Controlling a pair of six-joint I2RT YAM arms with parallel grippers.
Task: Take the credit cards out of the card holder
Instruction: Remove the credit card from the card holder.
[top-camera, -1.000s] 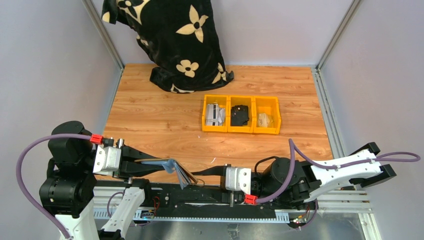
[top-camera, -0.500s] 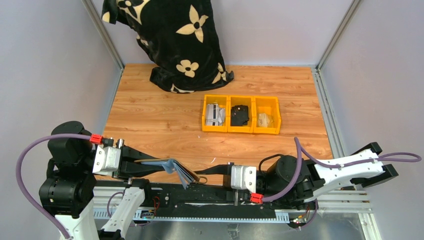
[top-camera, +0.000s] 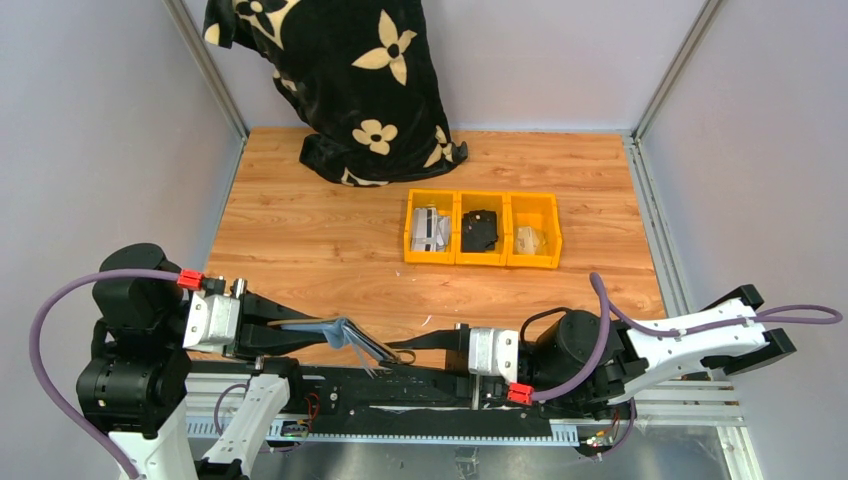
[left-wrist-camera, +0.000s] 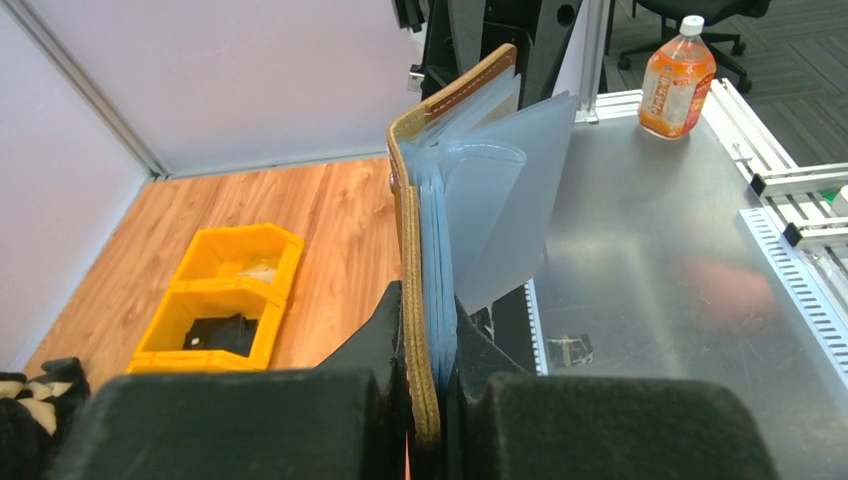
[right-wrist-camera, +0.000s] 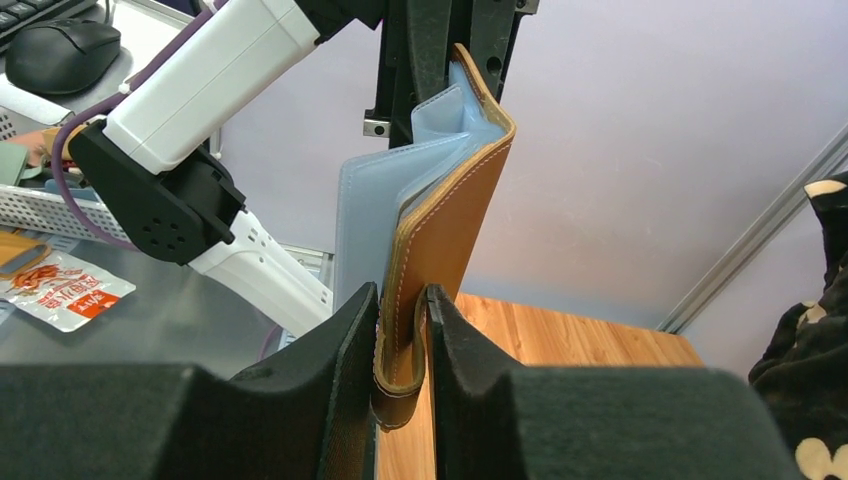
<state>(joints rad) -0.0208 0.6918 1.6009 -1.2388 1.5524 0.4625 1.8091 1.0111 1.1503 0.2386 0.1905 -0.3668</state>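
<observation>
Clamps the card holder (left-wrist-camera: 408, 200) between the pressed-together fingers of the left gripper (left-wrist-camera: 425, 320), biting on one end of its stitched edge. Keeps it off the wood, in the air at the near edge of the table (top-camera: 300, 220), between the two arms and above the black base rail (top-camera: 420, 395).

Meets it from the opposite end with the right gripper (right-wrist-camera: 402, 325). Fingers drawn in on the brown cover and its small looped tab (right-wrist-camera: 398, 390), with the leather filling the gap and touching both sides.

Held edge-on and roughly level between the two grippers, fanned open like a booklet. Outside, smooth tan leather-like cover, flat and rectangular, with pale stitching along the rim. Inside, several thin sleeves (left-wrist-camera: 500, 190), bluish, translucent and glossy, with rounded corners, splayed apart from the spine.

Further out on the wood-grain top, well apart from both grippers: three yellow bins (top-camera: 483, 258) of hard plastic, joined side by side in a row.
- Left compartment: flat pale grey and white pieces, seemingly the credit cards (top-camera: 430, 228), though too small to tell for sure.
- Middle compartment: a black lumpy object (top-camera: 479, 230).
- Right compartment: a small pale beige item (top-camera: 528, 238), shape unclear.

Farthest back, against the rear wall: a heaped black cloth (top-camera: 340, 80), plush-looking, printed with cream flowers.
</observation>
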